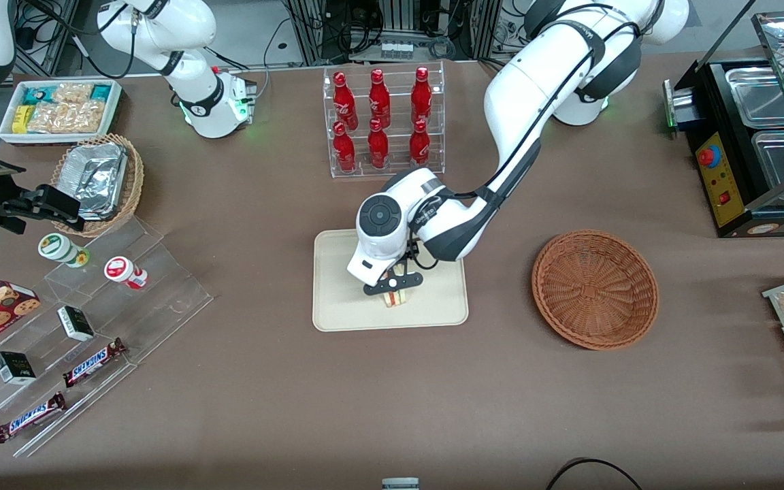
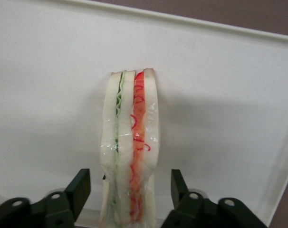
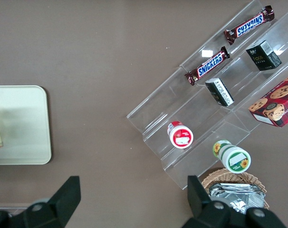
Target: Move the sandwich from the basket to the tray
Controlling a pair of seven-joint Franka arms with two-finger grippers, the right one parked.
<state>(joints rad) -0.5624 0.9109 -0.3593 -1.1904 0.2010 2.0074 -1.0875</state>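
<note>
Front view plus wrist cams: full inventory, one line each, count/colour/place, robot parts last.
sandwich: 1, white with red and green filling, standing on edge on the tray
tray: 1, cream, table centre
basket: 1, reddish-brown wicker, beside the tray toward the working arm's end
bottles: 6, red, clear rack farther from the front camera than the tray
tan basket: 1, holds foil containers, parked arm's end
white bin: 1, snack packets, parked arm's end
Snickers bars: 2, brown, clear stepped stand
cups: 2, red-lidded and green-lidded, same stand
gripper: 1, black, over the tray, fingers open either side of the sandwich
</note>
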